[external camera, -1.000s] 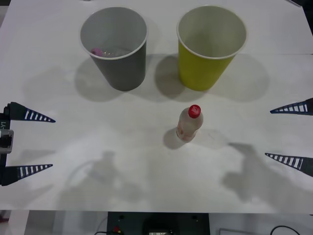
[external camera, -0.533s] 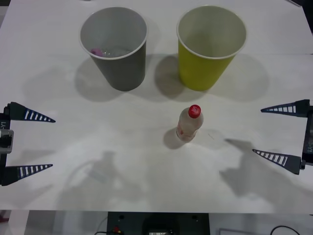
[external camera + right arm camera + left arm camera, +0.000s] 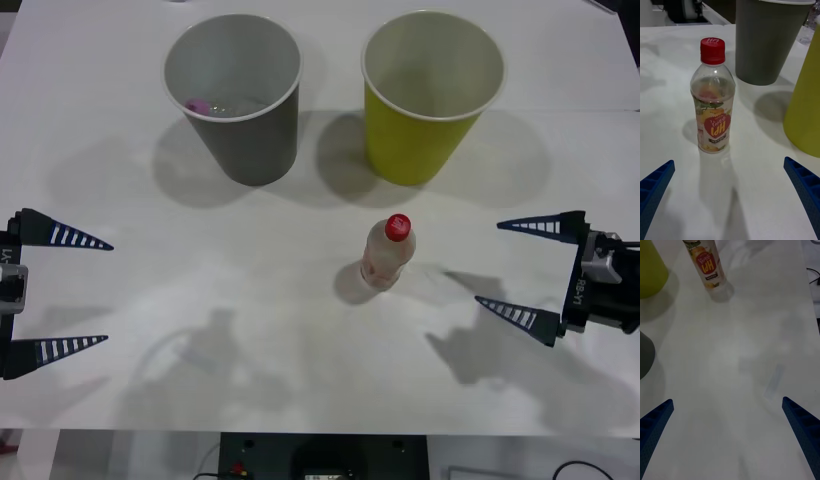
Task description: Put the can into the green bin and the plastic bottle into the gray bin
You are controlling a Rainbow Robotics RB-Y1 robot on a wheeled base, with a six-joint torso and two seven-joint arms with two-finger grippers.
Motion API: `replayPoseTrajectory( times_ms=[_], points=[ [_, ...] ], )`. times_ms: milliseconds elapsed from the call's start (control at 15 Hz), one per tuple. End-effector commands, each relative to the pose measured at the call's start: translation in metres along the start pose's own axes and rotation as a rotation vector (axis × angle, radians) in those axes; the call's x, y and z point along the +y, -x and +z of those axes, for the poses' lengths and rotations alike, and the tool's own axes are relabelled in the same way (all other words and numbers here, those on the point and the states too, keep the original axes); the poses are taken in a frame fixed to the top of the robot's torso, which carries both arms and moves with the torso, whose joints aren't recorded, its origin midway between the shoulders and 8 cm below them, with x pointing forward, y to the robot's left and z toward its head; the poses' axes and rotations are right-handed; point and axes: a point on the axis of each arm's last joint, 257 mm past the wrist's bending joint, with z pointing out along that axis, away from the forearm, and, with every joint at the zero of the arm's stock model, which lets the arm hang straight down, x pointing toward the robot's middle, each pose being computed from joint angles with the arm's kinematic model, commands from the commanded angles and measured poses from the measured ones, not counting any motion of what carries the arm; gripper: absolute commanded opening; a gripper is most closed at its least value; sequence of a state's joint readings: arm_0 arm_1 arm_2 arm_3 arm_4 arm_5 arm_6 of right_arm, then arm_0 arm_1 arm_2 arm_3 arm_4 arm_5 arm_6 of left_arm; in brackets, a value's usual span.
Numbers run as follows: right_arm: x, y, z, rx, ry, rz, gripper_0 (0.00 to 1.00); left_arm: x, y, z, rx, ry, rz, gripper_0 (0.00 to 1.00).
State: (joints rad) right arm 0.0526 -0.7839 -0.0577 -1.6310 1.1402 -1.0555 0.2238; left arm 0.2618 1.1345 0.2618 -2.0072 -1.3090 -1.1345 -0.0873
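Plastic bottle (image 3: 388,253) upright | right end effector (image 3: 529,272) open, near, apart

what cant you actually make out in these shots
- Gray bin: in the front view a pink item and something clear lie at its bottom, mostly hidden by the near wall; what they are is unclear.
- Green bin: front view, its floor is hidden by the near wall, so any can inside cannot be seen.
- Plastic bottle: left wrist view, the cap is cut off by the edge.
- Right gripper: the arm runs off the front view's edge.
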Motion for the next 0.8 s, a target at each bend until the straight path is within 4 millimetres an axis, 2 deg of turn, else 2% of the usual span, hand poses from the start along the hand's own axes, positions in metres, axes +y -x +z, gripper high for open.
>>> replayPoseTrajectory(
  times_ms=[67,800],
  points=[
    [0.000,-0.006,0.017,-0.032,-0.024,0.032,1.00,0.000,0.000,0.000,0.000,0.000,0.000,1.00],
    [0.010,-0.013,0.077,-0.173,-0.119,0.147,1.00,0.000,0.000,0.000,0.000,0.000,0.000,1.00]
  ],
)
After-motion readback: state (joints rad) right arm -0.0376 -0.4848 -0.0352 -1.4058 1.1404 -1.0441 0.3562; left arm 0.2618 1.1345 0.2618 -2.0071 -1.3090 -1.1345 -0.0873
